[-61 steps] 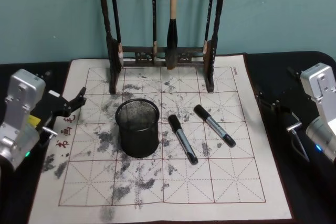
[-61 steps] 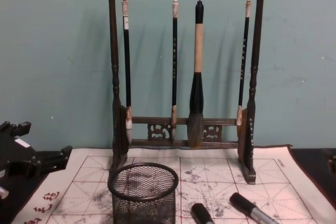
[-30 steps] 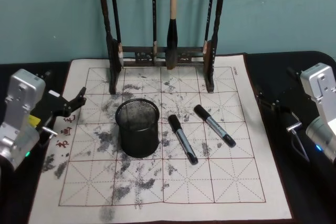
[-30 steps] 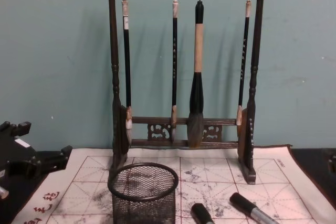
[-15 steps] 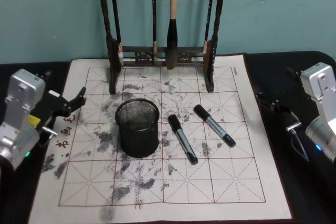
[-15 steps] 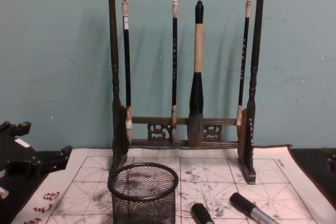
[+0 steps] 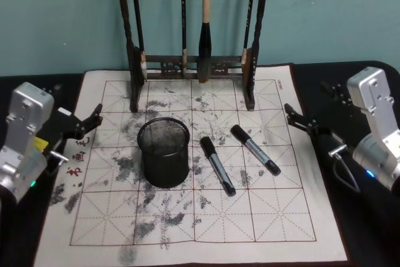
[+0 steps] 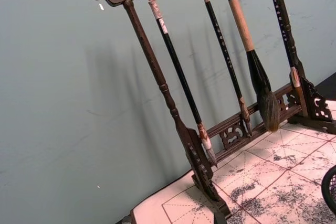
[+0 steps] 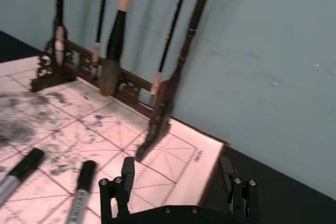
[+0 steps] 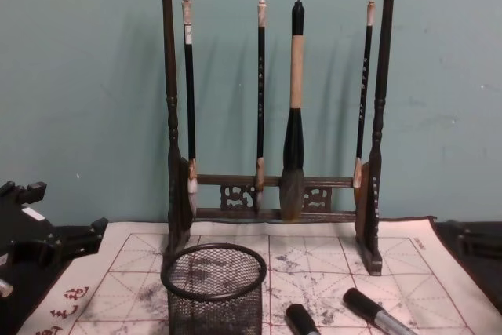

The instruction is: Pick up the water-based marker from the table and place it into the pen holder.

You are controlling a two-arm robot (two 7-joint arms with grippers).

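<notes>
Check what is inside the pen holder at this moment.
Nothing shows inside the pen holder: the head view looks onto bare mesh. The floor near its front wall is covered by the rim. The left marker and right marker lie on the mat beside it.

The surface [image 7: 365,242] is viewed from above, forward and downward, in the head view. The brush rack [image 10: 167,76] is faced low and level in the chest view. The pen holder [image 7: 164,153] is shared by both. The rack is seen closer from opposite sides in the wrist views.
</notes>
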